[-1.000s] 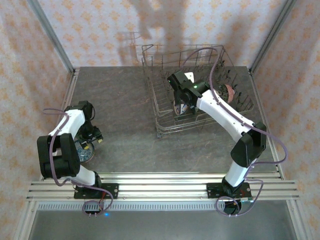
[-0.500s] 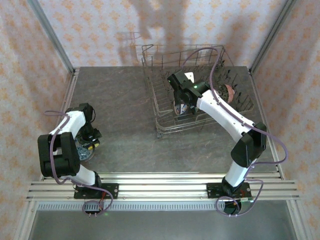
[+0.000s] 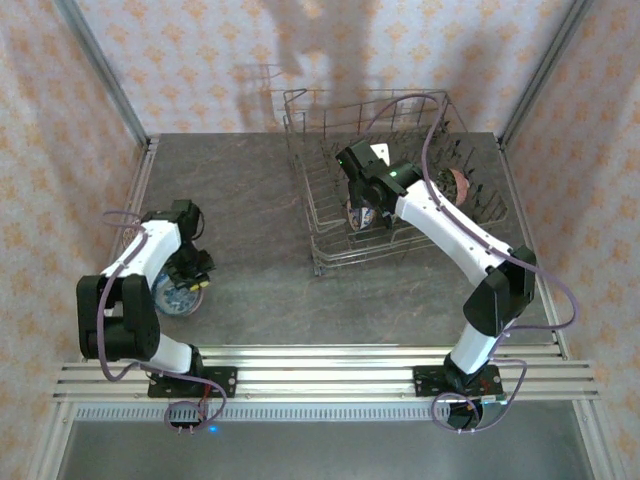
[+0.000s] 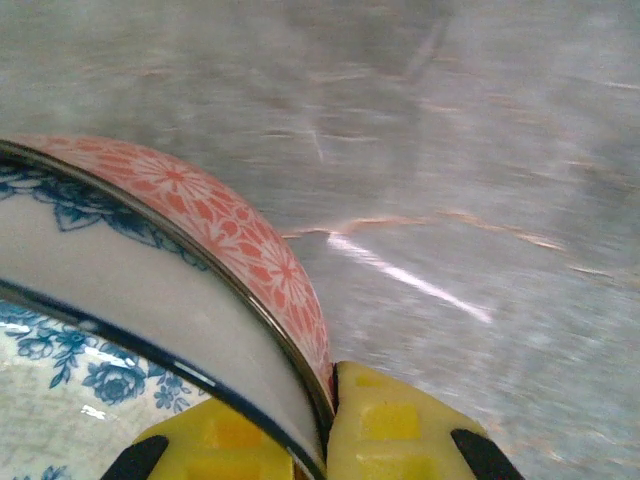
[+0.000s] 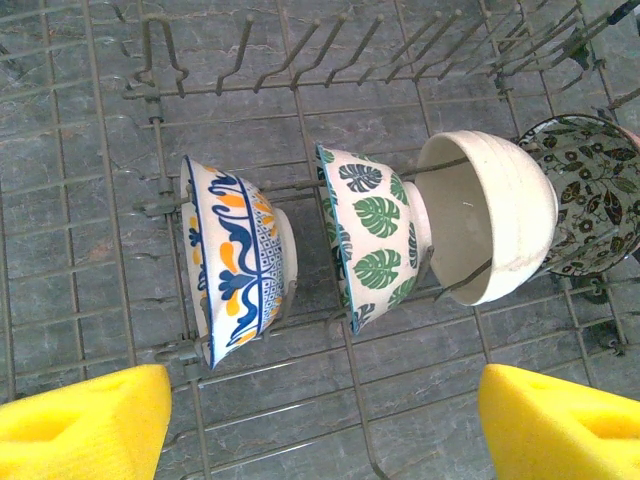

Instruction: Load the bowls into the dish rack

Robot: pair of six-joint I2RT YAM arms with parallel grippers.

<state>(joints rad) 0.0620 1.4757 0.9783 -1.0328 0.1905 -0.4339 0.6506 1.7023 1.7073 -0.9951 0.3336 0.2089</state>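
Four bowls stood on edge between the tines of the dish rack (image 5: 150,120), side by side in one row: a blue-and-orange bowl (image 5: 235,262), a green-leaf bowl (image 5: 375,235), a cream bowl (image 5: 495,215) and a dark floral bowl (image 5: 590,190) at the end. The rack sat at the far right of the grey surface (image 3: 260,200). The right jaws hung over that row, spread wide and holding nothing, with each yellow pad (image 5: 85,420) off to its own side of the bowls.

Well apart from the rack, near the left front of the surface, was a pink-red bowl (image 4: 235,225) with a second, blue-flowered bowl nested inside. The left jaws were closed on both rims, one yellow pad (image 4: 385,430) against the outer wall and the other inside. Whether the two bowls rested on the surface or were lifted, I could not tell.
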